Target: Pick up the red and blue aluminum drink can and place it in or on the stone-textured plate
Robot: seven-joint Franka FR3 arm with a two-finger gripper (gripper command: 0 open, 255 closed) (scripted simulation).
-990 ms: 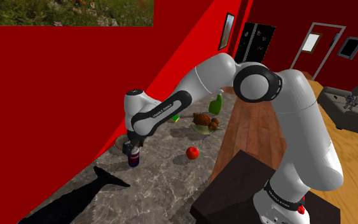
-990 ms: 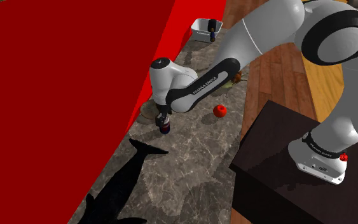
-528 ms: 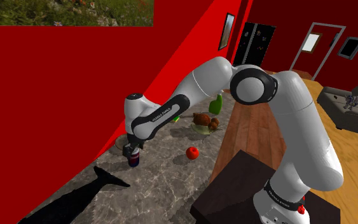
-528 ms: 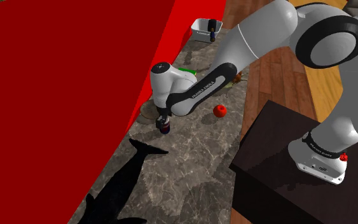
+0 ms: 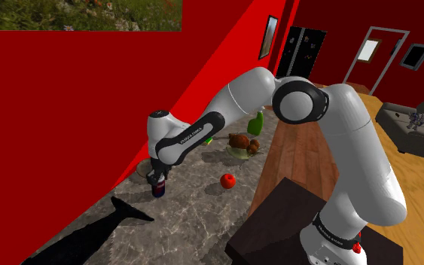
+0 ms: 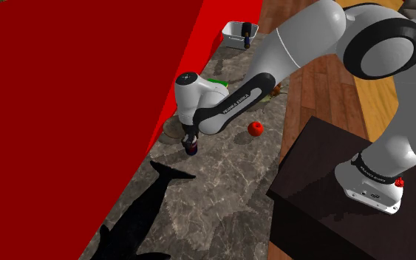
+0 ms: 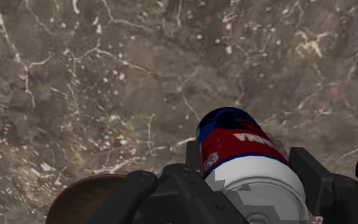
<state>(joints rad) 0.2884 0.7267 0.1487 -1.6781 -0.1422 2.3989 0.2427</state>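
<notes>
We see the plate (image 5: 141, 172) on the worktop (image 5: 195, 218), hard against the red wall (image 5: 67, 113). Just right of it the red and blue can (image 5: 158, 189) stands upright on the worktop. The gripper (image 5: 157, 179) comes in from above, fingers pinching its sides. A red fruit (image 5: 227, 181) sits further right, well apart.

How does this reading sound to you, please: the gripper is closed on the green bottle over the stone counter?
Not quite. The gripper clasps the red and blue can, not the green bottle, which stands farther along the stone counter by the red wall. The wrist view shows the can between the fingers. The rest of your reading holds.
</notes>
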